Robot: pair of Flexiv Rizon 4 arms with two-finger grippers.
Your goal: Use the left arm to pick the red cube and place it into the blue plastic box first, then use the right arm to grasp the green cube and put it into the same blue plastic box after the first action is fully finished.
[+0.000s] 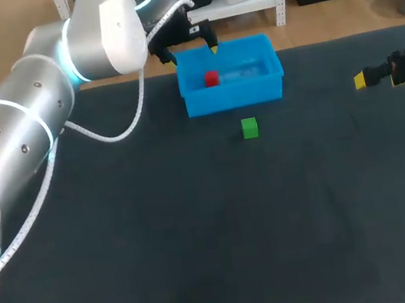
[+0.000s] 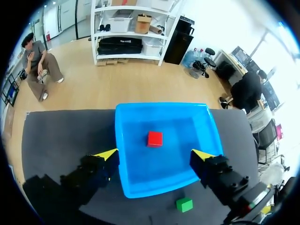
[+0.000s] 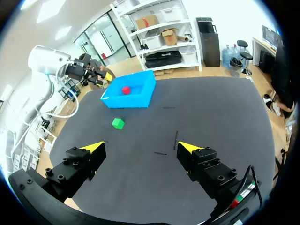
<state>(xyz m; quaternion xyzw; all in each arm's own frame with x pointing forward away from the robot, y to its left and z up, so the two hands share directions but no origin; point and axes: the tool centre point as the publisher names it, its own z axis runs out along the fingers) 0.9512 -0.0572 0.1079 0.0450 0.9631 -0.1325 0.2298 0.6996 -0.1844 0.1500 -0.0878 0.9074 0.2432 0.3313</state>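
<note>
Okay, the left gripper (image 1: 191, 51) (image 2: 156, 154) is hanging over the blue plastic box (image 1: 233, 100) (image 2: 159, 107) (image 3: 126, 101) near its 11 o'clock corner. Its fingers are spread wide and gripping nothing. In the left wrist view the yellow tips are spread across the box, one at the left wall and one inside the right wall.

The red cube (image 1: 211, 79) (image 2: 154, 138) (image 3: 125, 90) is sitting on the box floor, left of centre and apart from every wall.

The box is sitting close to the 12 o'clock edge of the bench (image 1: 163, 243), with its long front wall facing 6 o'clock.

The green cube (image 1: 249, 128) (image 2: 184, 204) (image 3: 117, 123) is resting on the bench at 6 o'clock of the box, near the front wall but not touching it.

The right gripper (image 1: 365, 79) (image 3: 141, 147) is waiting at the bench's 3 o'clock edge, fingers apart and holding nothing, well apart from both the cube and the box. A wide stretch of dark bench is lying between it and the green cube. The larger 6 o'clock half of the bench is spreading out below the cube.

The left arm is coming in from 9 o'clock and crossing over the bench's 10 o'clock corner.
</note>
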